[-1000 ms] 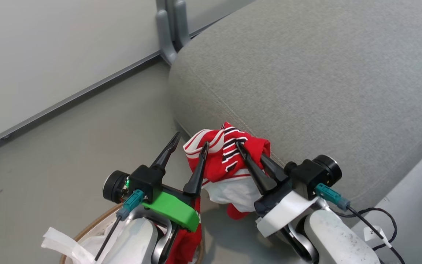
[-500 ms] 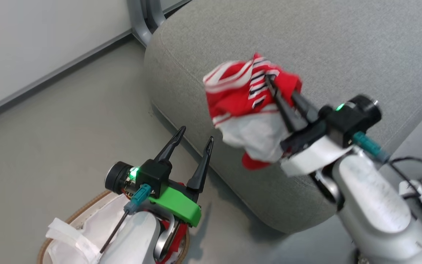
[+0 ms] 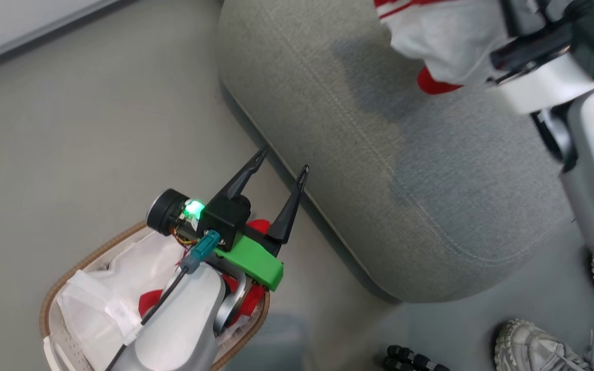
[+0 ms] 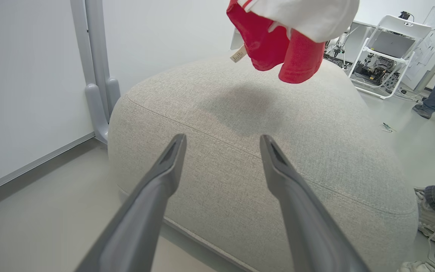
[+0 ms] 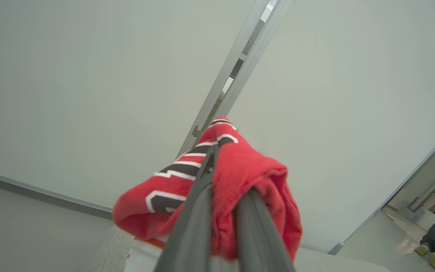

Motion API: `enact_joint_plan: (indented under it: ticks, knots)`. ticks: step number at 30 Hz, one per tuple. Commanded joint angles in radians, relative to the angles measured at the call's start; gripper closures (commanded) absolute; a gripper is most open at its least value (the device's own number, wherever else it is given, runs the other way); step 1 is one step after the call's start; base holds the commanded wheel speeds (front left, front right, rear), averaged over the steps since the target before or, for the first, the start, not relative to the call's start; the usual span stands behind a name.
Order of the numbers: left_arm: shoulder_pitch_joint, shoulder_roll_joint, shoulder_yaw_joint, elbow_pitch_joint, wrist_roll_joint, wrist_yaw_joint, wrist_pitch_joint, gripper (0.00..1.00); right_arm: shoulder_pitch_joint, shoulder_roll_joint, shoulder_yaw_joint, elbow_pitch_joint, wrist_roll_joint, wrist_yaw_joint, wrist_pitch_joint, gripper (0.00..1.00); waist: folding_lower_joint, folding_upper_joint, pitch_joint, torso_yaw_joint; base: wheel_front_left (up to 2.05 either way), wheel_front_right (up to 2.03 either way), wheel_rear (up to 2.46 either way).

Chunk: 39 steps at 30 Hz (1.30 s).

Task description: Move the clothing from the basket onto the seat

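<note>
Grey floor (image 3: 96,103) is lying smooth around the seat (image 3: 379,170), whose woven grey cover is curving over rounded edges with a stitched seam running near the rim. Toward 1 o'clock in the head view, the right gripper (image 5: 225,196) is pressing its fingers together on the clothing (image 5: 247,177), a bunched red bundle with black-and-white striping and a white underside. It is holding the bundle in the air above the seat, clear of the cushion, and a soft shadow is falling on the cover beneath. At 7 o'clock the basket (image 3: 43,314), made of perforated white plastic with a brown woven rim, is standing on the floor near the seat. A white liner (image 3: 96,304) and more red fabric (image 3: 148,303) are lying inside it. The left gripper (image 3: 284,158) is hovering over the basket's 1 o'clock side with its fingers spread wide, gripping nothing. Judging by the folds, the clothing is behaving as light, limp cloth. It is sagging under its own weight, is unlikely to be damaged by a firm pinch, and is likely to trail or snag on the rim. A pinch on a thick gathered fold near the middle is looking safest, since it leaves the loose ends hanging short. The liner is lying close to the red fabric and is best avoided.
</note>
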Motion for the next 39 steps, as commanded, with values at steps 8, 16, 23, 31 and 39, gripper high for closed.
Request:
enact_joint_plan:
  ticks: [8,16,23,31,39]
  knots:
    - [-0.086,0.018,-0.006,0.0,0.018,-0.003,-0.001,0.0,-0.101,-0.041,-0.108,0.085,-0.028,-0.001,-0.005,1.0,-0.0001,-0.0001,0.192,0.119,0.0,0.0,0.0]
    - [-0.145,0.012,-0.026,-0.038,0.037,-0.002,-0.001,0.0,-0.121,-0.099,-0.226,0.177,-0.069,-0.002,-0.005,1.0,-0.0001,-0.0001,0.281,0.202,0.0,0.0,0.0]
    - [-0.175,0.021,-0.027,-0.06,0.051,-0.002,-0.001,0.0,-0.121,-0.076,-0.359,0.278,-0.101,-0.001,-0.005,1.0,-0.0001,-0.0001,0.338,0.238,0.0,0.0,0.0]
    - [-0.172,0.016,-0.023,-0.068,0.055,-0.002,-0.001,0.0,-0.076,-0.019,-0.464,0.363,-0.152,-0.001,-0.004,1.0,-0.0001,-0.0001,0.356,0.247,0.0,0.0,0.0]
    - [-0.148,0.014,-0.01,-0.054,0.033,-0.002,-0.001,0.0,-0.013,0.03,-0.474,0.398,-0.157,-0.001,-0.003,0.0,-0.0001,-0.0001,0.306,0.239,0.0,0.0,0.0]
